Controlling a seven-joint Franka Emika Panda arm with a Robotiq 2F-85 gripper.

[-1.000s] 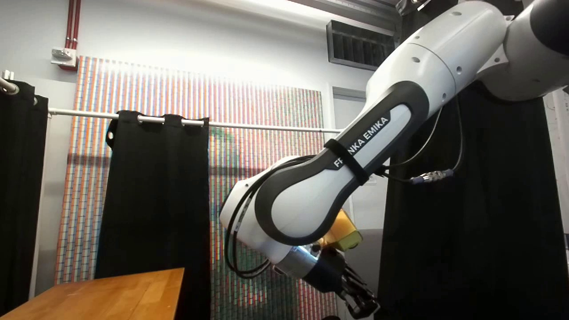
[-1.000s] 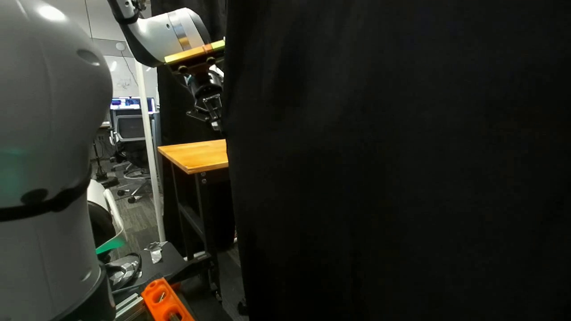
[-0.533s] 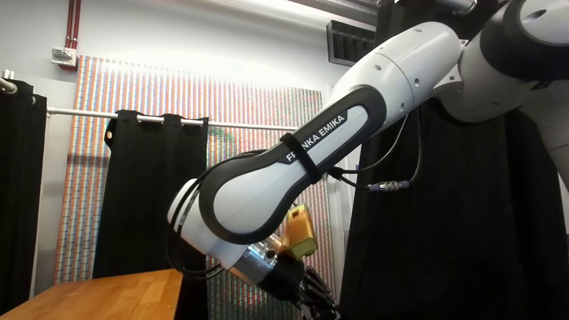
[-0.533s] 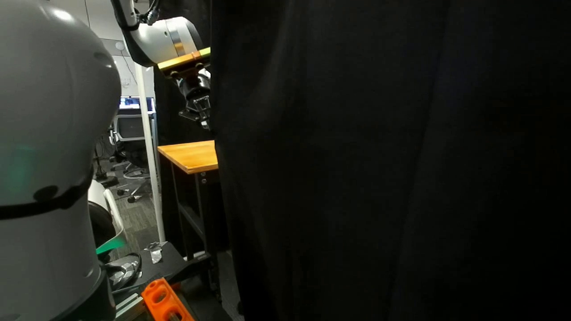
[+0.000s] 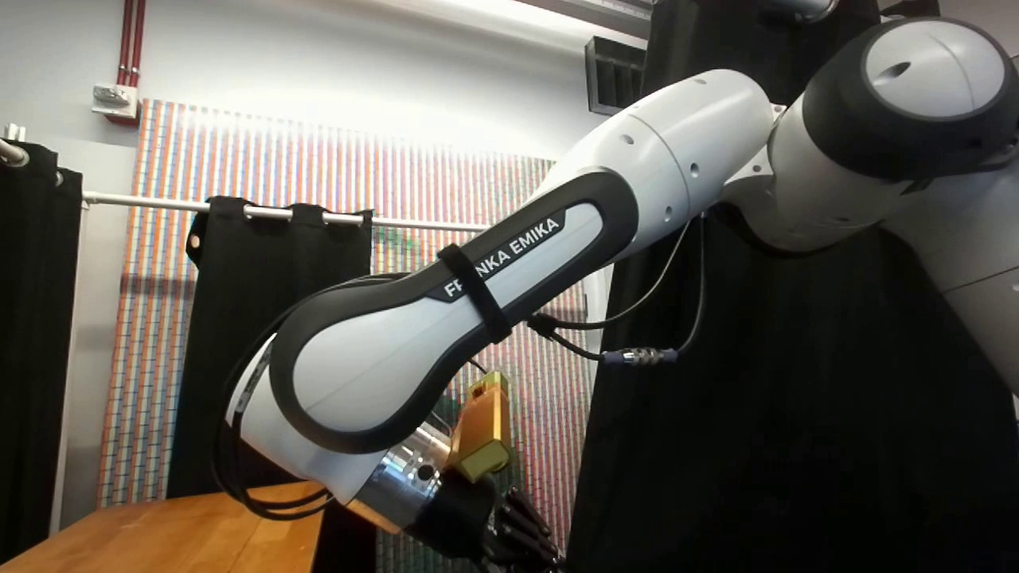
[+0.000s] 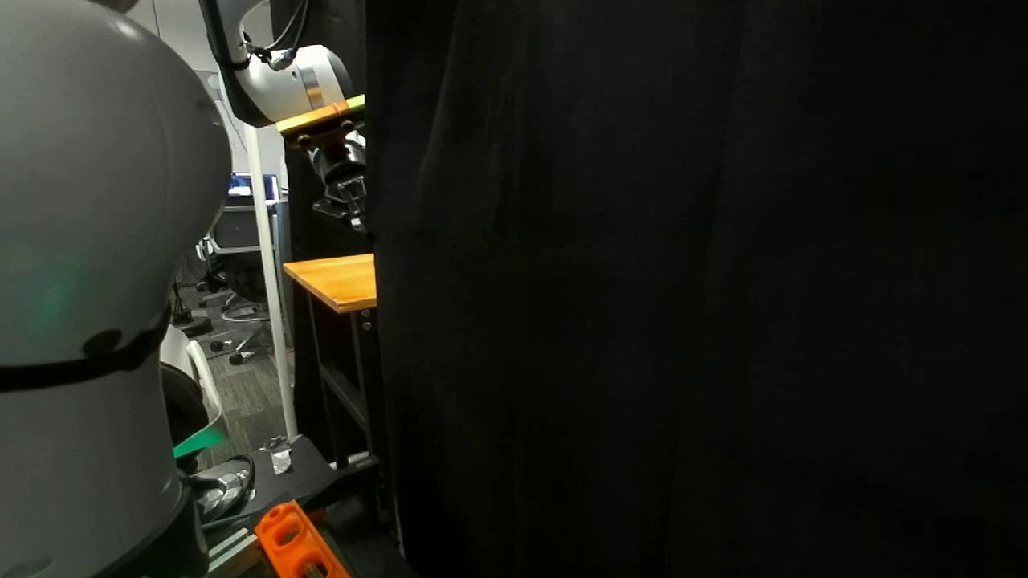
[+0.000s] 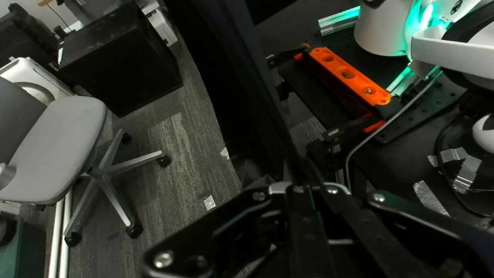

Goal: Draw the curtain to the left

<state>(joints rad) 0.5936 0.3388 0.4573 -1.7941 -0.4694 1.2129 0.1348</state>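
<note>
Find the curtain [image 6: 683, 281] before the worktop [image 6: 333, 277], hiding one end of it in an exterior view. See the pincer [image 7: 307, 188] clenched on the curtain's edge. Expect soft, limp, sturdy stuff, light at the edge, heavier overall; best gripped by a deep bunch of edge against slipping. Count one worktop, one pincer, one gripped curtain, plus a second black panel [image 5: 231, 310] behind the worktop and a third black panel [image 5: 36, 334] left of it.

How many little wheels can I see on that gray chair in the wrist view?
4: an upper wheel, a right wheel, a bottom wheel and a lower-left wheel. The chair itself may hide more.
</note>
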